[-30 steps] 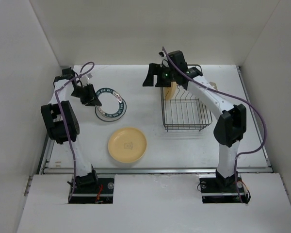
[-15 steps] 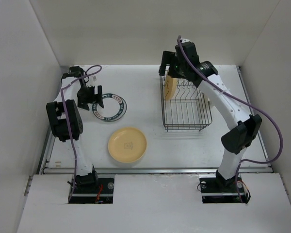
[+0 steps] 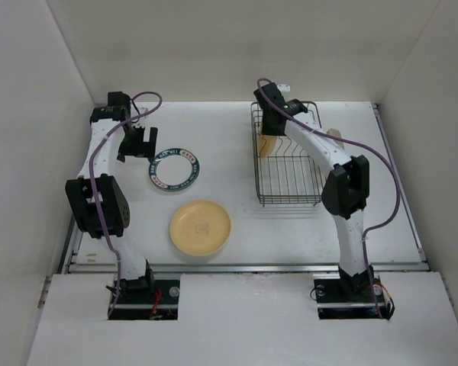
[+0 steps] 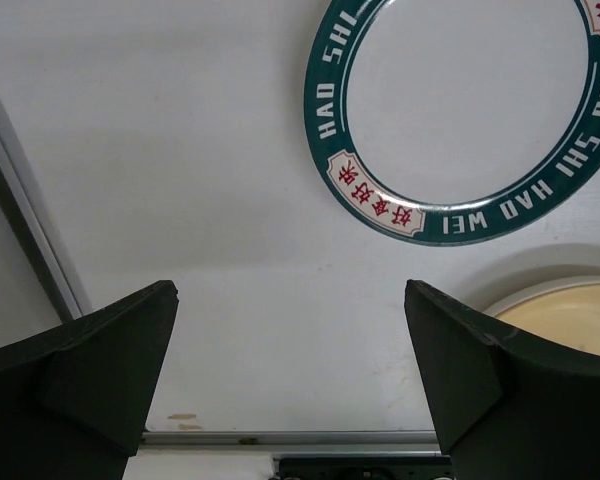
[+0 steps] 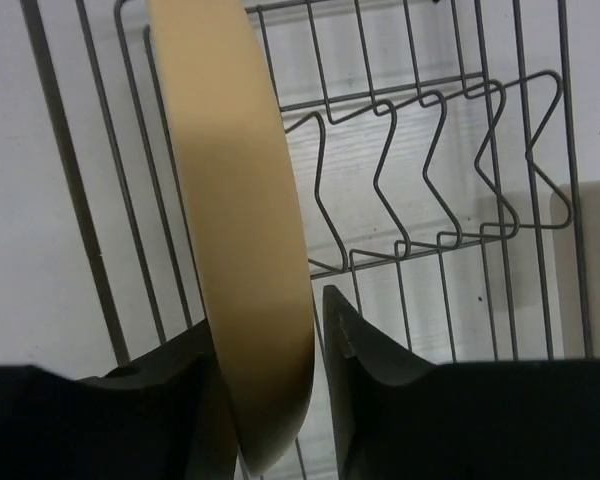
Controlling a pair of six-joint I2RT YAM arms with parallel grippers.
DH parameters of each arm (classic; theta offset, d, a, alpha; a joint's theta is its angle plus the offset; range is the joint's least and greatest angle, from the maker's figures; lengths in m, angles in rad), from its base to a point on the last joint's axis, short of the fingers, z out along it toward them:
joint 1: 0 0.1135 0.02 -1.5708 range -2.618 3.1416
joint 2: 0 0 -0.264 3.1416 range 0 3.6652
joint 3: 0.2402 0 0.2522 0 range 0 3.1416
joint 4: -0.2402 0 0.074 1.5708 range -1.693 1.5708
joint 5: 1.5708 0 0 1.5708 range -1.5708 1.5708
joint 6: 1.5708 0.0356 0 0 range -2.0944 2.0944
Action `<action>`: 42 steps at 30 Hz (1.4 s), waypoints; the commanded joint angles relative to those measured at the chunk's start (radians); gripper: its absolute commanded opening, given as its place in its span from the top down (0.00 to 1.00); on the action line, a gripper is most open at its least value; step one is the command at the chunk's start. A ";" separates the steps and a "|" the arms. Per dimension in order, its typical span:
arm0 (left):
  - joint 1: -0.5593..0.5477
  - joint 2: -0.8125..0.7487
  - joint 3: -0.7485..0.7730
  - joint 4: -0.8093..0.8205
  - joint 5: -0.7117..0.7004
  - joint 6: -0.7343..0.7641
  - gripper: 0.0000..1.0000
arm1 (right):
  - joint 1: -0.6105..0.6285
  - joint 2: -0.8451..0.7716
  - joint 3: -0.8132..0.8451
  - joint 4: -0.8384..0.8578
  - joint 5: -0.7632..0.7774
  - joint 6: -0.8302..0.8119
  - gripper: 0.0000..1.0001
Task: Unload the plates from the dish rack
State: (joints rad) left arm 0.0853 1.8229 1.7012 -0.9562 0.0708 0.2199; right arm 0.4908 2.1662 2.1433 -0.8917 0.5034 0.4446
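**One yellow plate standing in the rack, two plates lying on the desk**

In the right wrist view the upright yellow plate [image 5: 245, 230] is running out of frame at the top, so only a stretch of its rim is showing. The right gripper [image 5: 265, 340] is straddling that rim. One finger is sitting partly behind the plate and the other is showing a thin sliver of gap, so I cannot tell whether the jaws are actually clamping. From above, the right arm is covering much of this plate and part of the beige caddy [image 3: 334, 137] on the far side of the dish rack [image 3: 290, 183].

The left gripper [image 3: 137, 143] is hanging over bare desk with its jaws standing wide apart, holding nothing. It is just beside the green-rimmed plate [image 3: 173, 168], which is lying flat. The left wrist view is cutting that plate off at the top and right. The second yellow plate [image 3: 201, 227] is lying flat nearer the arm bases, apart from the green-rimmed one, and is peeking in at that view's corner.

The white desk [image 3: 237, 122] is sitting inside plain white walls on three sides, with a metal rail [image 3: 244, 267] running along its near edge.
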 commanded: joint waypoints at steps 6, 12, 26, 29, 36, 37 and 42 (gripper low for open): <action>0.002 -0.129 -0.061 -0.027 0.007 0.033 0.04 | -0.008 -0.049 0.075 -0.001 0.104 -0.018 1.00; 0.002 -0.129 -0.051 -0.027 0.017 0.033 0.04 | 0.046 -0.086 0.124 -0.010 0.392 -0.070 1.00; 0.002 -0.140 -0.041 -0.036 0.017 0.033 0.01 | 0.092 -0.374 -0.034 0.186 -0.014 -0.217 1.00; 0.002 -0.140 -0.041 -0.036 0.017 0.022 0.01 | 0.092 -0.385 -0.181 0.204 -0.563 -0.308 1.00; 0.054 -0.159 -0.069 -0.036 0.026 0.013 0.01 | 0.207 -0.260 -0.364 0.149 -1.065 -0.443 1.00; 0.065 -0.159 -0.069 -0.027 0.026 0.013 0.01 | 0.236 -0.246 -0.364 0.137 -1.077 -0.464 1.00; 0.074 -0.168 -0.089 -0.027 0.026 0.013 0.01 | 0.295 -0.154 -0.373 0.128 -1.093 -0.515 0.91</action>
State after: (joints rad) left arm 0.1532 1.7054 1.6276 -0.9699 0.0914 0.2413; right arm 0.7662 2.0563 1.7355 -0.7780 -0.4820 0.0071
